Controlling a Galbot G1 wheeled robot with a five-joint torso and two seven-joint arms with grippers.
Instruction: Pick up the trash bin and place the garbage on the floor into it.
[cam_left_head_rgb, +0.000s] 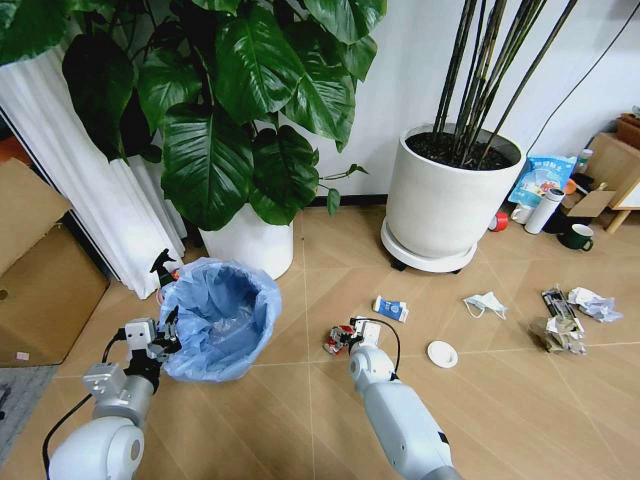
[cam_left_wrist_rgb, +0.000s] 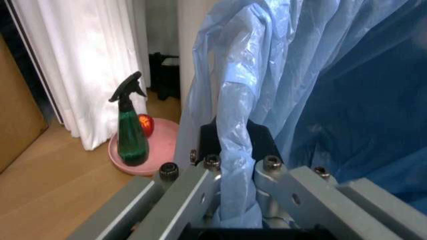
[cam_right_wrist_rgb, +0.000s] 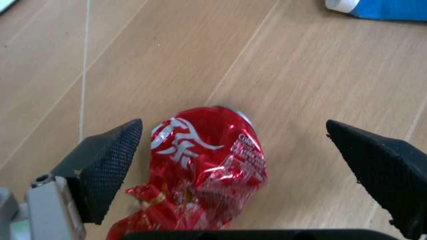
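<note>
My left gripper (cam_left_head_rgb: 165, 335) is clamped on the bag-lined rim of the trash bin (cam_left_head_rgb: 222, 318), holding it tilted at my left. My right gripper (cam_right_wrist_rgb: 233, 155) hangs spread wide over the crushed red can (cam_right_wrist_rgb: 207, 165) on the floor. Carton (cam_left_head_rgb: 391, 309), mask (cam_left_head_rgb: 485, 304) and disc (cam_left_head_rgb: 442, 354) remain, so nothing looks binned yet.

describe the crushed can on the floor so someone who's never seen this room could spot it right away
Start at the trash bin with its blue bag, held by the left gripper. Just to its right on the wooden floor lies the crushed can, between the open fingers of the right gripper. It is the only red litter; the nearby carton is blue and white.
</note>
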